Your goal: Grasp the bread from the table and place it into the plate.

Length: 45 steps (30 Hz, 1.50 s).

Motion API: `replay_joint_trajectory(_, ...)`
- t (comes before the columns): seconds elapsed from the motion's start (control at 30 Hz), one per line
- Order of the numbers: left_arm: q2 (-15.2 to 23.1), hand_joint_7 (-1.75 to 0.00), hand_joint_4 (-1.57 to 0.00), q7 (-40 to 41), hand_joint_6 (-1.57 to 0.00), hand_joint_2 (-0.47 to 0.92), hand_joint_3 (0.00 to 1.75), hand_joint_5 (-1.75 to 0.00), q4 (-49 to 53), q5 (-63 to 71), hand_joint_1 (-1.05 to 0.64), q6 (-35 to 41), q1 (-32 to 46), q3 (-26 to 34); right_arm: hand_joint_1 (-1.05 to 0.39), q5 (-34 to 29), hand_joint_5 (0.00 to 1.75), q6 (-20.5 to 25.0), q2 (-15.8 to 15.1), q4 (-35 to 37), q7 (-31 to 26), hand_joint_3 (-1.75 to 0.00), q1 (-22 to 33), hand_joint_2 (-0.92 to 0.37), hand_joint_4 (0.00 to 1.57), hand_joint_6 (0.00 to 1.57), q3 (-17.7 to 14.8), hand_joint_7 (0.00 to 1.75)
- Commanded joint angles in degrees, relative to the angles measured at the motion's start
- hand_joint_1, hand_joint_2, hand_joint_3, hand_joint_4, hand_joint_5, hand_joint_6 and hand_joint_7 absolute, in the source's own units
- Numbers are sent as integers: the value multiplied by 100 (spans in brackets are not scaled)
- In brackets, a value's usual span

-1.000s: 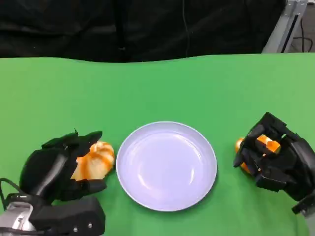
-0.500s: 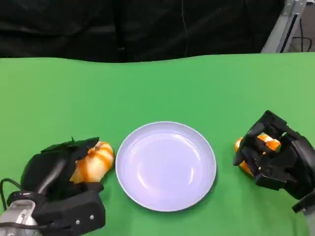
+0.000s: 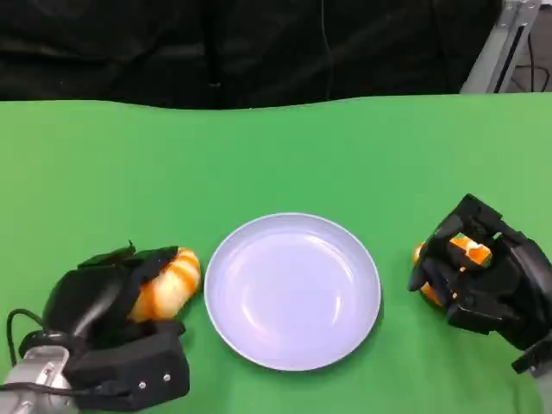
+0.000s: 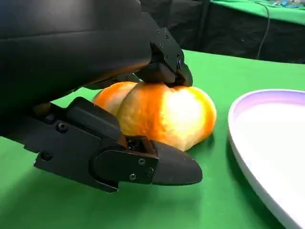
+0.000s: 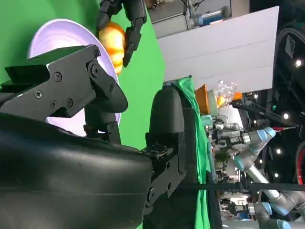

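Since a second ago the robot's black many-fingered left hand (image 3: 108, 310) has sunk a little lower over the golden-orange, ridged bread roll (image 3: 164, 283), its fingers spread about as wide as before; the roll itself has hardly shifted on the green table cloth (image 3: 276, 155). Left hand does not grip that roll yet; in the left wrist view one finger (image 4: 164, 64) presses on the roll's crown (image 4: 164, 114) while a lower finger (image 4: 157, 164) runs along its flank near the cloth, and the roll's underside seems to rest on the table still. Just beyond the left hand's fingertips, on the side toward the other arm, lies the round, shallow white plate with a faint lilac rim (image 3: 293, 291); its edge is close to the roll but apart from it, and nothing lies in it. On the plate's far side the black right hand (image 3: 483, 276) has stayed where it was; its fingers are curled round a second orange bread piece (image 3: 470, 250), which peeks out between them and beside them at the edge nearest the plate; whether this piece is lifted or sits on the cloth cannot be told. Behind the table hangs a black curtain (image 3: 259, 43).
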Motion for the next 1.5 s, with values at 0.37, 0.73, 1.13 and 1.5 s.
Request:
replay_joint_trajectory(0.37, 137, -1, -48, -59, -53, 92, 9, 0, 51, -18, -37, -20, -15, -135, 10, 52, 175, 60, -63, -178, -77, -114, 76, -65, 47, 38, -30, 160)
replay_joint_trajectory(0.73, 229, -1, -49, -266, -57, 92, 4, 0, -128, -38, -8, -24, 59, -166, 13, 58, 175, 66, -70, -157, -59, -115, 54, -67, 45, 36, -28, 160)
replay_joint_trajectory(1.13, 46, -93, -49, 262, -79, 92, 13, -152, -195, -161, -10, -61, 120, -1, 14, 50, 175, 62, -59, -205, -64, -117, 68, -67, 46, 35, -24, 163)
replay_joint_trajectory(1.5, 12, -118, -44, 459, -64, 92, 9, -163, -568, -196, -10, -8, 272, 59, 15, 58, 175, 6, -50, -105, -29, -117, 22, -68, 46, 34, -42, 164)
